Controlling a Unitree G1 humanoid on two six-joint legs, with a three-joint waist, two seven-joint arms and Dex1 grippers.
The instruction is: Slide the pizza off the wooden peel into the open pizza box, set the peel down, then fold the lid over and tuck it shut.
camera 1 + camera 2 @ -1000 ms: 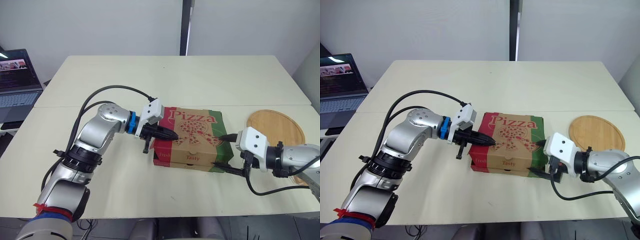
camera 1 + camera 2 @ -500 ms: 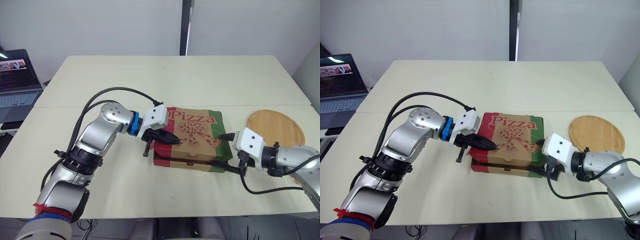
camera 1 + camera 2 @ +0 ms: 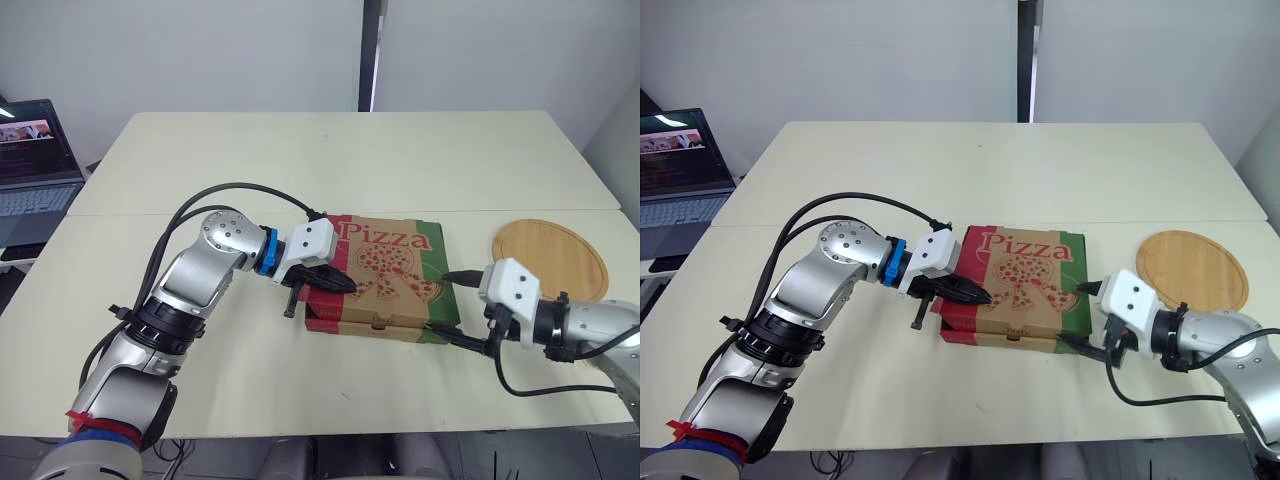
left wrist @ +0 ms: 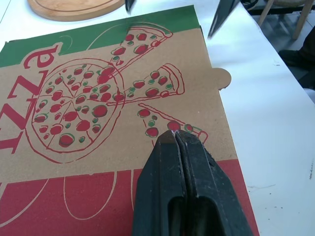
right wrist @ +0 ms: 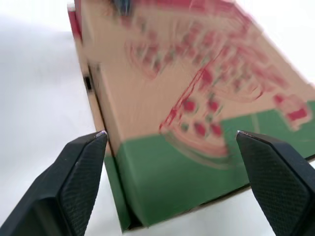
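Observation:
The pizza box lies in the middle of the table with its printed lid folded down over the base. My left gripper is shut, and its fingertips press on the lid near the box's left front corner. My right gripper stands open beside the box's right front corner, one finger above the lid's edge and one low by the table. The round wooden peel lies flat on the table to the right of the box, with nothing on it.
A laptop stands open off the table's far left edge. A seam crosses the table behind the box. Cables loop from both arms above the tabletop.
The lid's front edge has come down closer to the base. My left gripper moved slightly further onto the lid. My right gripper stayed by the box's corner.

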